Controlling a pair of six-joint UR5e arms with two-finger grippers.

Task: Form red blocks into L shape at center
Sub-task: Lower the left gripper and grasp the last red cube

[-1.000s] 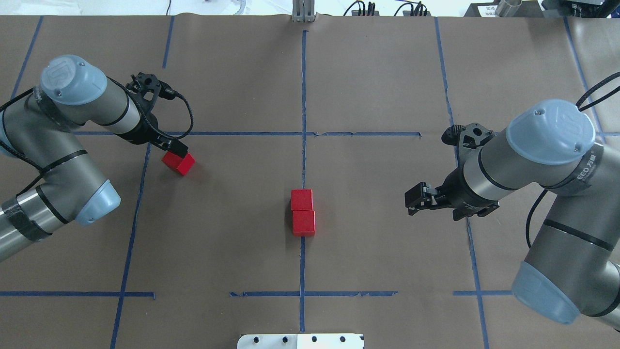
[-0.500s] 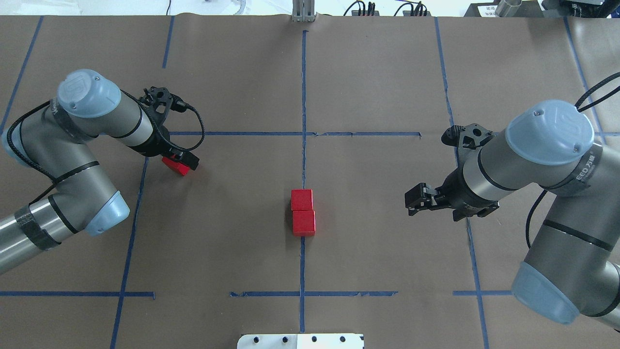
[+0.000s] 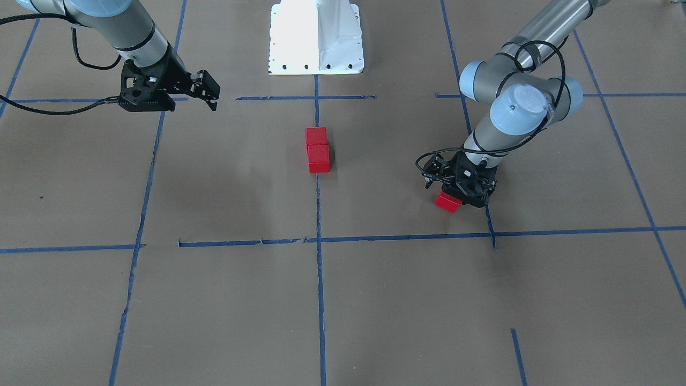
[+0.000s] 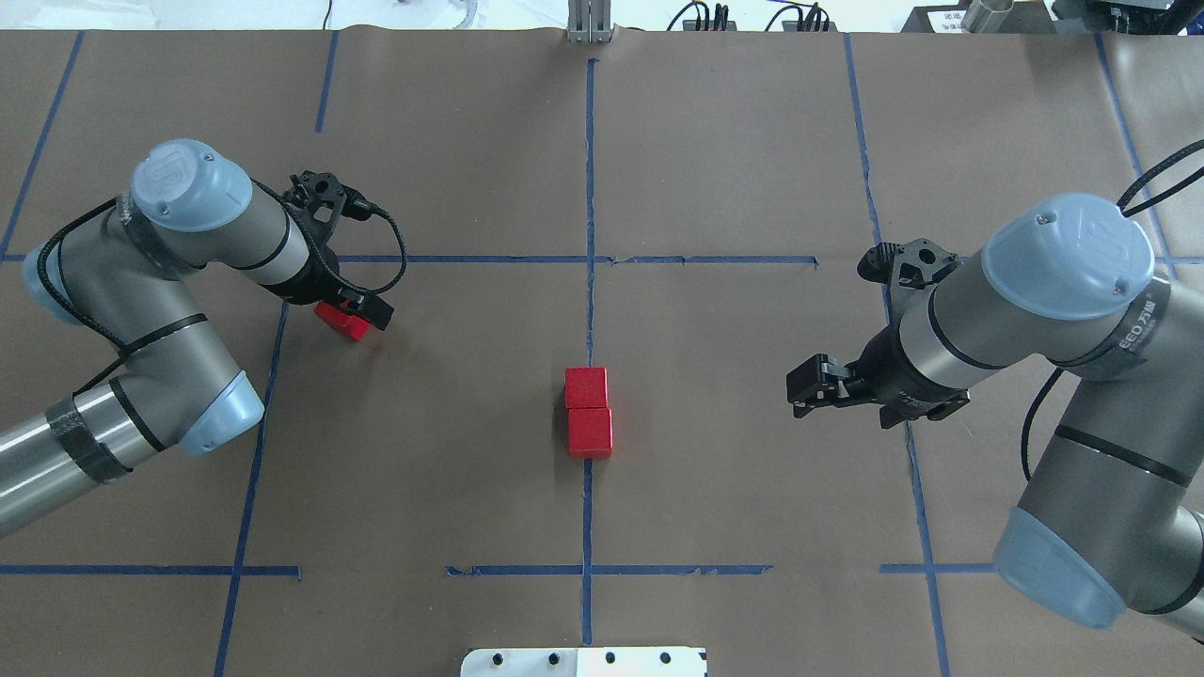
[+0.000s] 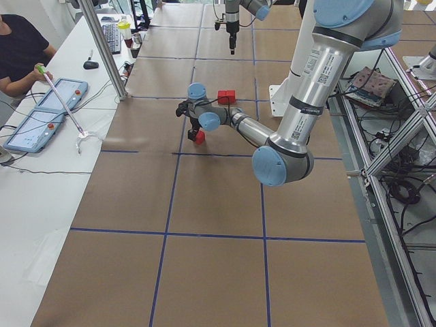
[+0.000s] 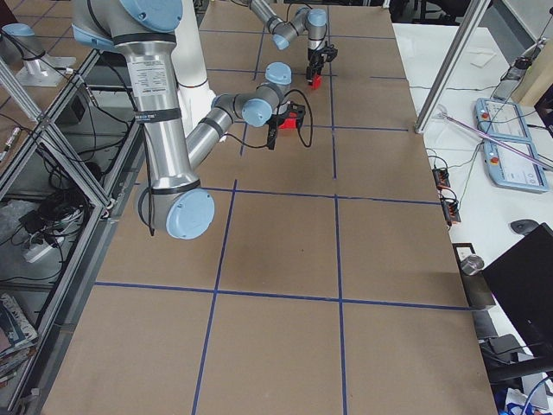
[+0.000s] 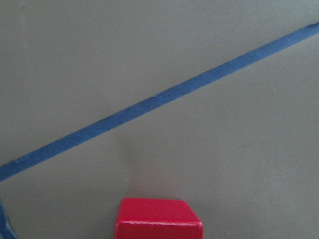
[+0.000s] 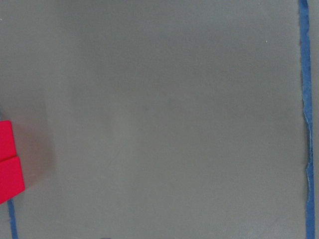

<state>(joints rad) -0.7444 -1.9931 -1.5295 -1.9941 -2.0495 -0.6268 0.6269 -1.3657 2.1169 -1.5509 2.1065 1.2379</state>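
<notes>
Two red blocks (image 4: 586, 387) (image 4: 590, 432) sit touching in a straight row on the blue centre tape line (image 4: 589, 282); they also show in the front view (image 3: 318, 148) and at the left edge of the right wrist view (image 8: 7, 164). The third red block (image 4: 339, 323) (image 3: 446, 202) lies on the paper at the left, apart from them. My left gripper (image 4: 357, 312) (image 3: 456, 193) is down over this block, fingers apparently open around it, and hides part of it. The left wrist view shows the block (image 7: 158, 221) at its bottom edge. My right gripper (image 4: 800, 387) (image 3: 208, 92) hangs open and empty to the right of centre.
The white robot base plate (image 3: 316, 37) (image 4: 583, 661) stands at the near edge on the centre line. Blue tape grid lines (image 4: 574, 259) cross the brown paper. An operator (image 5: 20, 48) with tablets sits beyond the far edge.
My left arm has swung toward the lone red block and lowered its gripper over it. The block, the two centre blocks and the right arm have not moved.
</notes>
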